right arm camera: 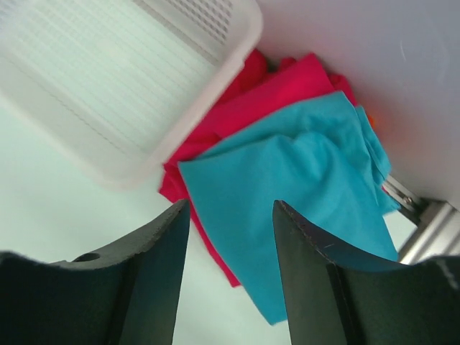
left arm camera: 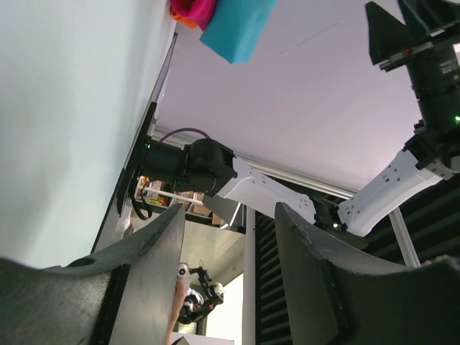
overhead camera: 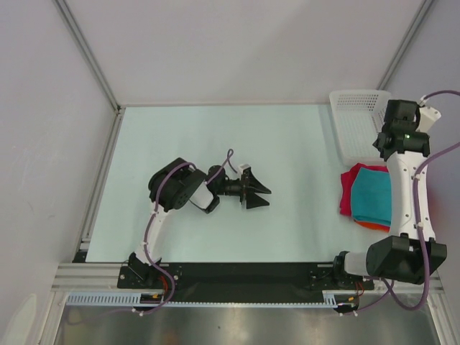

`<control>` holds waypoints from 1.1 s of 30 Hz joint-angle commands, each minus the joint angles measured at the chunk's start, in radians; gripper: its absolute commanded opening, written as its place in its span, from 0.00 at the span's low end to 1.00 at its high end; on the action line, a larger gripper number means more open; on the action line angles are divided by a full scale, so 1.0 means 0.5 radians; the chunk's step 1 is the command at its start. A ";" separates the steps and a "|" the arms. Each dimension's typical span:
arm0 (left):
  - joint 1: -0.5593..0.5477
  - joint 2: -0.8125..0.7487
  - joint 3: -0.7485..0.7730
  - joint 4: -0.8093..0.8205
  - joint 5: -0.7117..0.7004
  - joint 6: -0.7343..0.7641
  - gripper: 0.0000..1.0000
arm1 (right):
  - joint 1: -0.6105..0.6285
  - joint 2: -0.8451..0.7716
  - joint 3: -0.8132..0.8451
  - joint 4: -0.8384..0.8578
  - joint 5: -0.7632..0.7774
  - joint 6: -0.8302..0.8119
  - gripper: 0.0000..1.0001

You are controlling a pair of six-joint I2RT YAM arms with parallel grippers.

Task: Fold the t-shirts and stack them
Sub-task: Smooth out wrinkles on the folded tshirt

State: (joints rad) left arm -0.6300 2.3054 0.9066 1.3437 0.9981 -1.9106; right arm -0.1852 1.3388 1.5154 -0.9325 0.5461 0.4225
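The t-shirts lie in a loose pile at the table's right edge. A teal one [overhead camera: 374, 195] [right arm camera: 302, 194] is on top, over a crimson-pink one [overhead camera: 350, 188] [right arm camera: 280, 86]. An orange one shows only as an edge [overhead camera: 369, 226] [right arm camera: 371, 118]. My right gripper [right arm camera: 230, 208] hangs open above the pile's far side, nothing between its fingers. My left gripper [overhead camera: 256, 191] [left arm camera: 230, 212] is at the table's middle, far from the pile. It is turned sideways toward the right, open and empty. Its wrist view catches the teal shirt [left arm camera: 241, 25] at the top.
A white mesh basket [overhead camera: 356, 122] [right arm camera: 108, 79] stands at the back right, touching the pile's far side. The right arm [overhead camera: 406, 194] reaches up over the shirts from its base. Metal frame rails edge the table on the left and right.
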 commanded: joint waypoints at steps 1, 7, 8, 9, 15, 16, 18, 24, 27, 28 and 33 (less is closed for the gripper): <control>0.030 -0.043 -0.181 0.770 -0.014 -0.265 0.58 | -0.086 -0.048 -0.250 -0.028 0.052 0.072 0.55; 0.033 -0.132 -0.221 0.770 0.010 -0.274 0.59 | -0.197 0.059 -0.524 -0.004 0.058 0.177 0.54; 0.039 -0.135 -0.212 0.770 0.019 -0.281 0.59 | -0.209 0.071 -0.597 0.003 0.061 0.207 0.54; 0.042 -0.153 -0.212 0.770 0.032 -0.284 0.59 | -0.231 0.080 -0.628 0.006 0.083 0.223 0.54; 0.045 -0.196 -0.233 0.770 0.038 -0.271 0.59 | -0.476 0.129 -0.852 0.125 0.135 0.278 0.54; 0.045 -0.193 -0.236 0.770 0.041 -0.274 0.59 | -0.516 0.139 -0.859 0.132 0.147 0.278 0.54; 0.045 -0.190 -0.245 0.770 0.047 -0.268 0.59 | -0.574 0.172 -0.886 0.165 0.233 0.257 0.54; 0.045 -0.196 -0.282 0.770 0.056 -0.247 0.59 | -0.608 0.356 -0.877 0.239 0.328 0.210 0.54; 0.048 -0.211 -0.307 0.770 0.062 -0.238 0.60 | -0.584 0.479 -0.795 0.187 0.338 0.235 0.54; 0.048 -0.218 -0.319 0.770 0.059 -0.235 0.60 | -0.566 0.488 -0.776 0.175 0.347 0.235 0.54; 0.057 -0.251 -0.344 0.770 0.041 -0.232 0.60 | -0.366 0.363 -0.656 0.092 0.442 0.241 0.54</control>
State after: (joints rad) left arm -0.6144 2.2059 0.7643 1.3407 1.0069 -1.9392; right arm -0.4355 1.5787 1.1088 -0.8757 0.6975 0.5236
